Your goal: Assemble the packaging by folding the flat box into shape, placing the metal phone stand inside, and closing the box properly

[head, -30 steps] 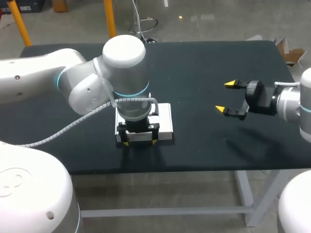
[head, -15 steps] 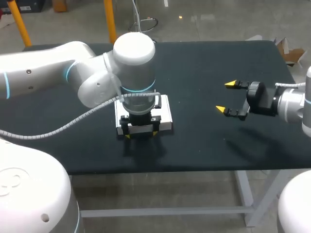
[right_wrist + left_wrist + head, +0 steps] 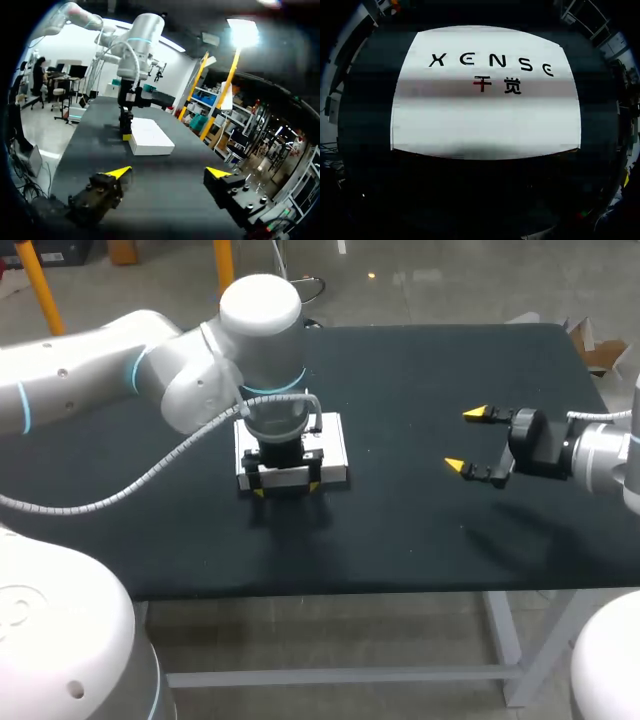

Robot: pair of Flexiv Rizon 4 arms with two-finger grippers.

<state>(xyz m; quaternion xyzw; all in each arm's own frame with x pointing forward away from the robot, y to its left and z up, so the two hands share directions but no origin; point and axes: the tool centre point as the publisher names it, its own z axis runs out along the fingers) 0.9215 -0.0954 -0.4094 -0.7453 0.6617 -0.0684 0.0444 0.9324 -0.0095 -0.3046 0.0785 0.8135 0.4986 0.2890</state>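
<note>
Left gripper [image 3: 286, 489], fingers spread and grasping nothing, stands at the near edge of the white box [image 3: 332, 448], which lies flat left of the table's [image 3: 400, 530] middle. Judgement: keep both fingertips square to that edge so the box cannot twist. Right gripper [image 3: 461, 438] hangs released, well apart. Since a second ago, the left gripper and box have shifted farther from the table's front.

The table [image 3: 420, 370] is overlooked from high above and behind. The white box [image 3: 485, 125] is faced closely by the left wrist camera and is seen from farther off, across the table, by the right.
</note>
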